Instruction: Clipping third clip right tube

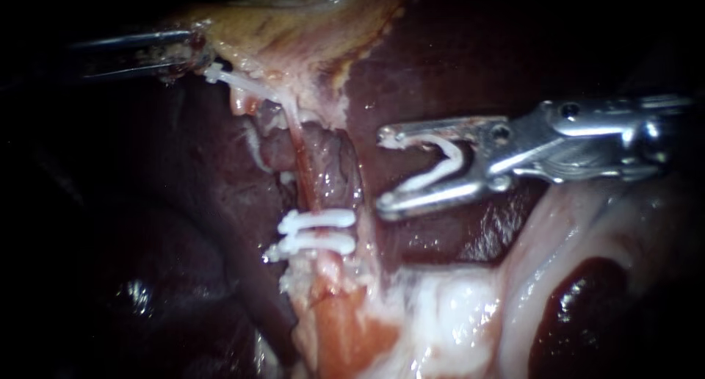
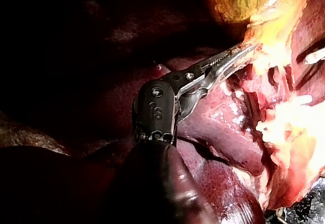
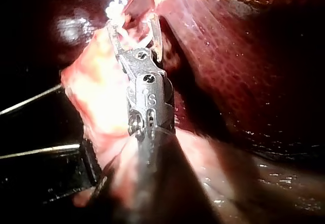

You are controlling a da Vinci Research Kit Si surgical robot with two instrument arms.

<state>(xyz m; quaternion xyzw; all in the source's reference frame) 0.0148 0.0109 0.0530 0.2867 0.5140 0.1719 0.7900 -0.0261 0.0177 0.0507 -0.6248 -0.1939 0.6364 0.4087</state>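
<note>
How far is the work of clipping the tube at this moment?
Done: two white clips already sit across the tube. In hand: the right instrument holds an open clip in its jaws, beside the tube, not yet around it. Remaining: place and close it.

tube (image 1: 302, 166) runs down centre, gallbladder (image 1: 294, 19) above, liver (image 1: 455, 78) behind. two clips (image 1: 316, 221) across tube low down, stacked close. left instrument (image 1: 187, 56) upper left, tip at gallbladder edge. right instrument (image 1: 385, 170) right of tube, apart; loaded clip (image 1: 440, 166) between jaws, touching both.
</note>
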